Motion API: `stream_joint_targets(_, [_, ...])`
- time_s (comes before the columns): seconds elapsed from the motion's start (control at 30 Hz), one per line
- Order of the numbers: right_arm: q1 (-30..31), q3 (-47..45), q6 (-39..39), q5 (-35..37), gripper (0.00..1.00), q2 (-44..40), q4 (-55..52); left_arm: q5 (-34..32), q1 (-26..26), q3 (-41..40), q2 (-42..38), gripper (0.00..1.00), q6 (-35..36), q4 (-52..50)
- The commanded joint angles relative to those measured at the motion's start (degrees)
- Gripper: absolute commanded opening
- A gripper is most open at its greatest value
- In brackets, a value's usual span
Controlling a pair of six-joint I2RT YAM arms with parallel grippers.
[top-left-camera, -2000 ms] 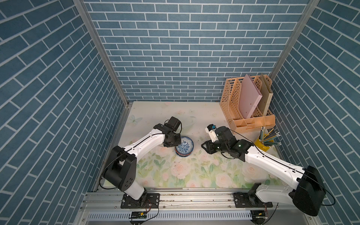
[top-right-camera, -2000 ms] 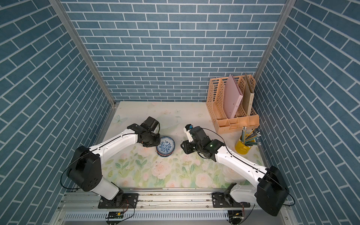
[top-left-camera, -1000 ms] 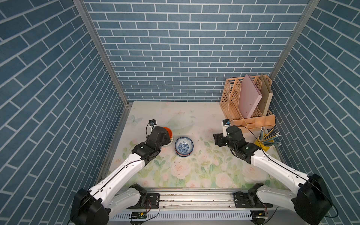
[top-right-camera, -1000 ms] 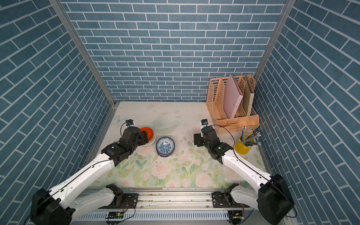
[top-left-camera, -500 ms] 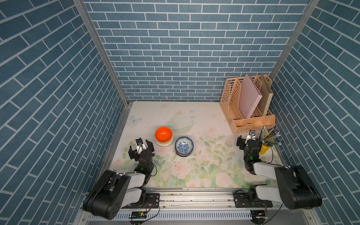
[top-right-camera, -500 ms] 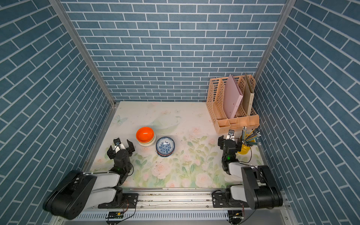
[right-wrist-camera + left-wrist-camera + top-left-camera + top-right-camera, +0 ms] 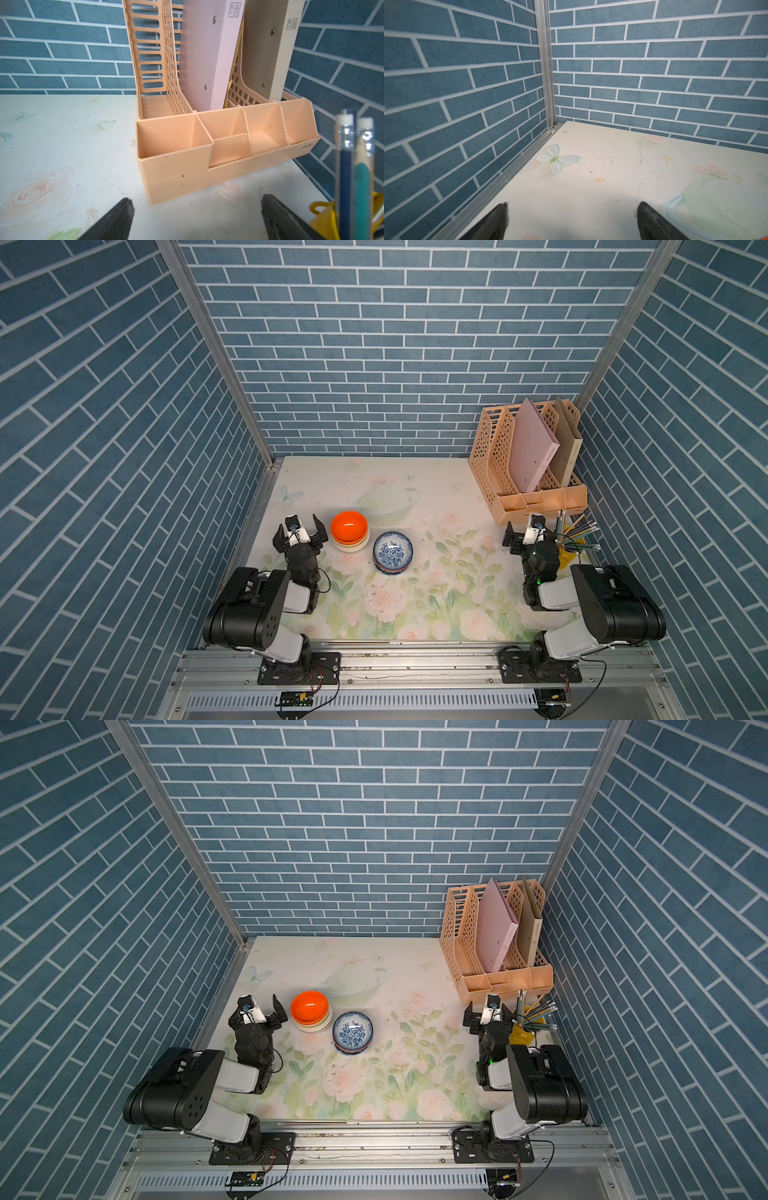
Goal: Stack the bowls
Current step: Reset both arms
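- On the mat (image 7: 436,497), in both top views, bowls (image 7: 349,526) are stacked in two piles just beside each other: orange-topped pile (image 7: 309,1006) and blue-white pile (image 7: 352,1031); left gripper (image 7: 298,527) is spread wide, empty, just beside the orange-topped pile; right gripper (image 7: 487,1011) is spread wide, empty, near the pencil cup (image 7: 521,1036)
- left wrist: fingers (image 7: 496,222) are seen far apart over bare mat
- right wrist: fingers (image 7: 112,224) are seen far apart before the organizer (image 7: 176,166)
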Motion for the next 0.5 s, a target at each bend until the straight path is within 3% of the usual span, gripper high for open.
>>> stream_joint_targets(0.0, [-0.21,0.74,-0.81,-1.17,1.00,0.13,1.95,1.14,0.40,0.18,0.14,1.00,-0.89,-2.04])
stream_joint_targets(0.47, [-0.20,0.58,-1.23,-1.89,1.00,-0.07,2.20,1.21,0.40,0.06,0.19,1.00,-0.75,-1.51])
